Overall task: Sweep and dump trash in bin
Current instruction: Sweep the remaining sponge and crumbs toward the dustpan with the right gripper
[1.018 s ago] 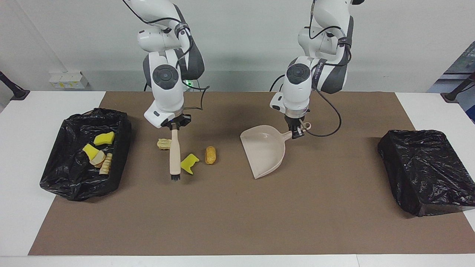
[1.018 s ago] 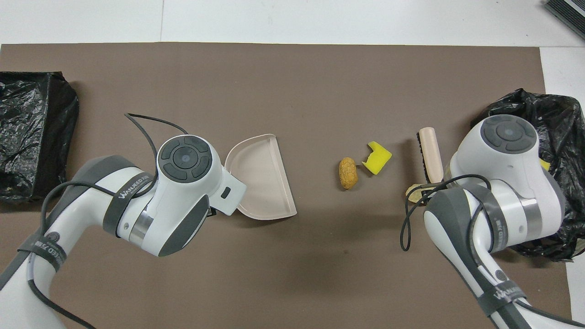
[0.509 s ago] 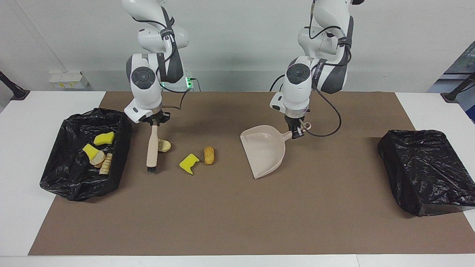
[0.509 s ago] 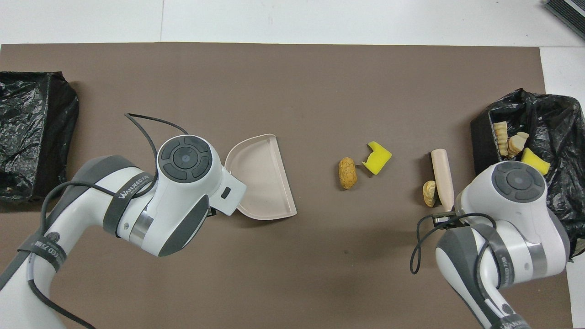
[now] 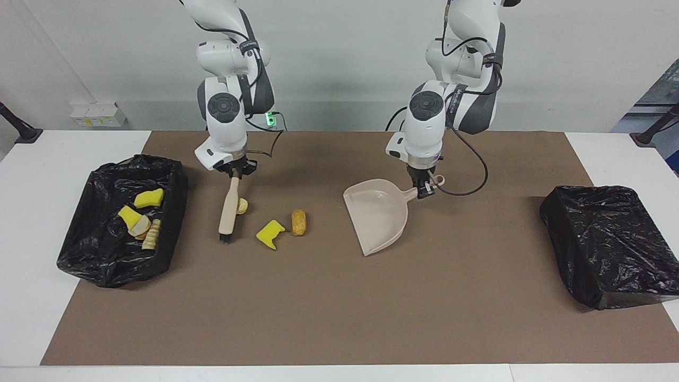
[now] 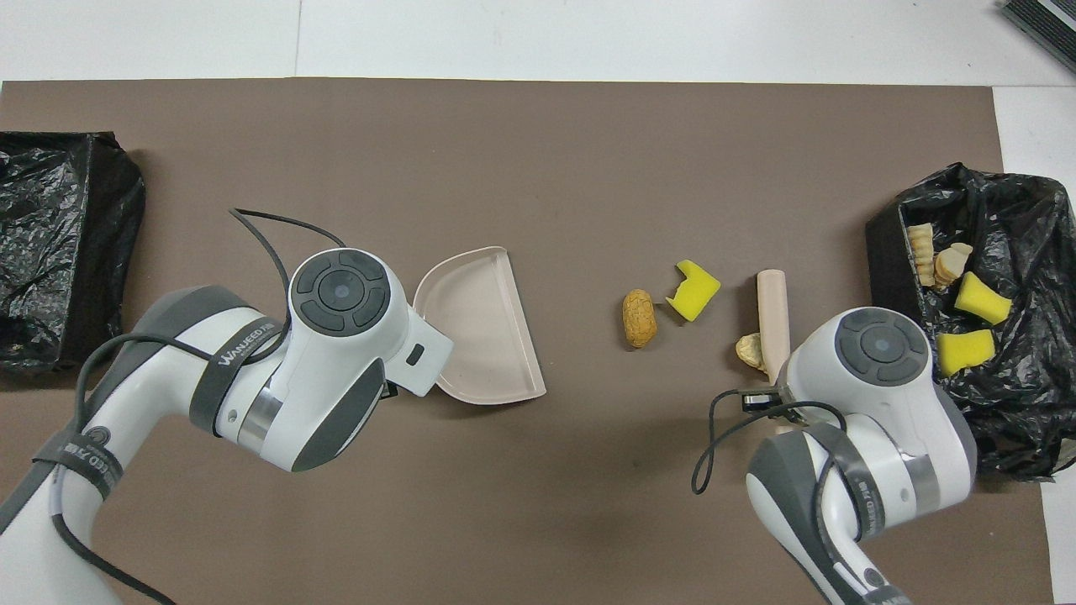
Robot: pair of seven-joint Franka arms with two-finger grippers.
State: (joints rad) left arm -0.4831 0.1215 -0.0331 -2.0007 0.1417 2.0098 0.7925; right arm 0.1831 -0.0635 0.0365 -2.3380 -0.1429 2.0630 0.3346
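The facing view alone shows both grips: the right gripper (image 5: 235, 173) clamps the brush (image 5: 228, 210), the left gripper (image 5: 423, 189) the dustpan (image 5: 377, 214). Loose trash (image 5: 271, 233) lies centre-left, below the right gripper's fingers.

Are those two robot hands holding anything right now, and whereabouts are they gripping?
Yes. The right gripper holds the hand brush by its handle's end; the left gripper holds the dustpan by its handle.

Right gripper (image 5: 234, 173) and held brush (image 5: 228, 211) swung out toward the open bin (image 5: 114, 260), then partway back toward mat centre, nudging pale bread scrap (image 5: 242, 205) along beside the brush.
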